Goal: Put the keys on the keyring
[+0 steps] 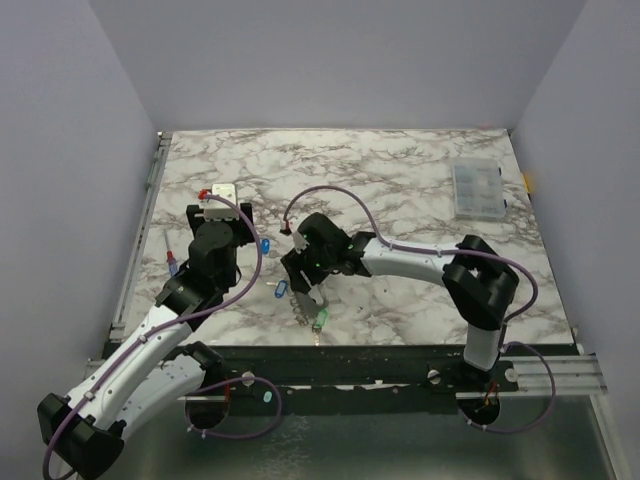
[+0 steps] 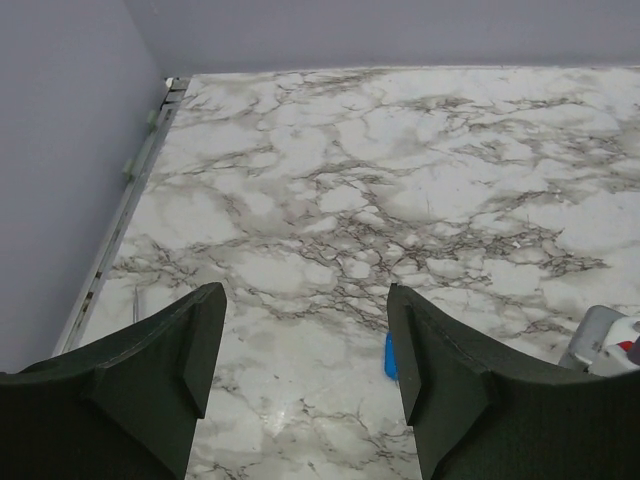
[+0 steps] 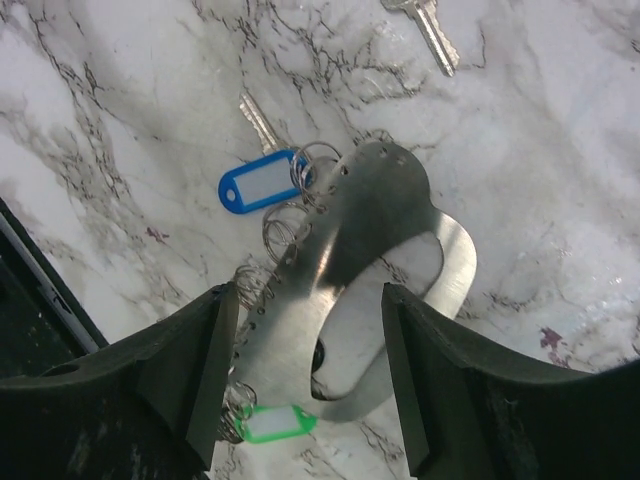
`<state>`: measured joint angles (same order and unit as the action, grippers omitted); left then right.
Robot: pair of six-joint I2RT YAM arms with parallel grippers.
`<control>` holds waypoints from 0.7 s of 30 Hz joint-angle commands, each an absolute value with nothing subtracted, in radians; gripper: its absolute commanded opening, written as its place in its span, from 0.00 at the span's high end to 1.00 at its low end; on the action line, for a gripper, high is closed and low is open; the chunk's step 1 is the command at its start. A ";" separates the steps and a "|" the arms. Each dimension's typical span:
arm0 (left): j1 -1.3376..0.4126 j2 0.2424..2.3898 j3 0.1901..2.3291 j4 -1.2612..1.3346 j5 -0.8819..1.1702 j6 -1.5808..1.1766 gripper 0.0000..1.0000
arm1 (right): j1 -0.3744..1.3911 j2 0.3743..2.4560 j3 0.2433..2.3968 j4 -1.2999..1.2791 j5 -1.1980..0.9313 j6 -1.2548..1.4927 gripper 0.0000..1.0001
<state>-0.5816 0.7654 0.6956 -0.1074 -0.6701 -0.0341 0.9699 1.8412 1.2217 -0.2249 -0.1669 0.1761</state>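
Note:
The keyring [image 3: 370, 230] is a flat silvery loop lying on the marble, with small wire rings along its left edge. A blue-tagged key [image 3: 258, 187] and a green-tagged key [image 3: 275, 423] hang from those rings. My right gripper [image 3: 308, 290] is open just above the keyring, one finger on each side, gripping nothing. From above, the right gripper [image 1: 300, 283] is over the keyring [image 1: 306, 306], with a green key [image 1: 321, 318] and a blue key [image 1: 281, 290] beside it. My left gripper [image 2: 305, 295] is open and empty. Another blue key [image 2: 390, 357] peeks out beside its right finger.
A bare key blade [image 3: 425, 25] lies past the keyring, its head cut off by the frame. A clear compartment box [image 1: 477, 188] stands at the back right. A thin screwdriver [image 1: 172, 262] lies by the table's left edge. The keyring is close to the front edge [image 1: 330, 346].

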 commanded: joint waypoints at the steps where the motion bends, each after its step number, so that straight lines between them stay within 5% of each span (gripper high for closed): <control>1: -0.574 0.752 0.728 -0.122 -0.739 -0.042 0.28 | 1.002 1.910 1.306 -0.290 -0.125 0.220 0.32; 21: -0.568 0.725 0.724 -0.124 -0.720 -0.037 0.28 | 1.053 2.011 1.390 -0.420 0.062 0.310 0.44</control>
<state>-0.5751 0.7383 0.6956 -0.1081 -0.7059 -0.0368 1.0481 2.0068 1.3888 -0.3740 0.0380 0.2867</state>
